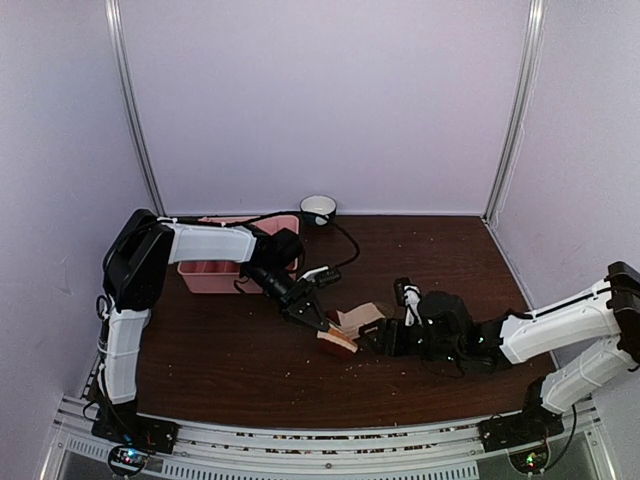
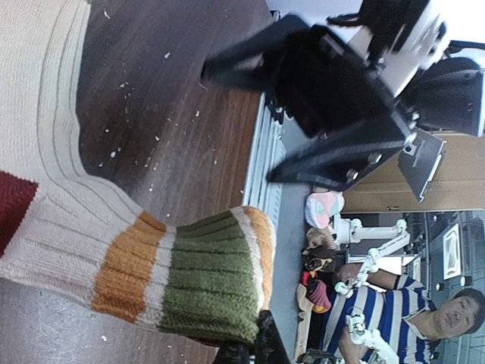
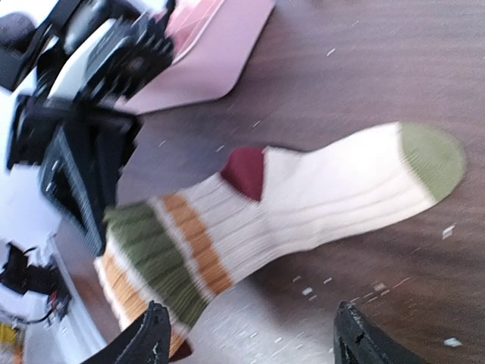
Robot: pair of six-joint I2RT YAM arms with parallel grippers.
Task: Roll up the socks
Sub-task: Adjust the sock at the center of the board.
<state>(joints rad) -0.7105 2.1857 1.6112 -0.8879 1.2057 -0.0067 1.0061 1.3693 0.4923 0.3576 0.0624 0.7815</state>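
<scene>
While right gripper [image 3: 254,343] gapes over striped sock [image 3: 303,205], left gripper [image 1: 320,320] at cuff, grip unclear, pink tray [image 1: 210,277] contents indiscernible

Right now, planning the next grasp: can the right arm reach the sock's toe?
Probably yes. The right gripper is open, the sock is just ahead of it with its cuff end lifted off the table, and nothing covers the toe. The left gripper is at the cuff end, away from the toe.

Figure: dark brown wooden worktop [image 1: 430,270], flecked with pale crumbs, is enclosed on three sides by plain lilac-white walls [image 1: 330,100] — metal posts [image 1: 133,110] are set at the rear corners; a slotted metal rail [image 1: 330,445] is fixed along the near edge.
</scene>
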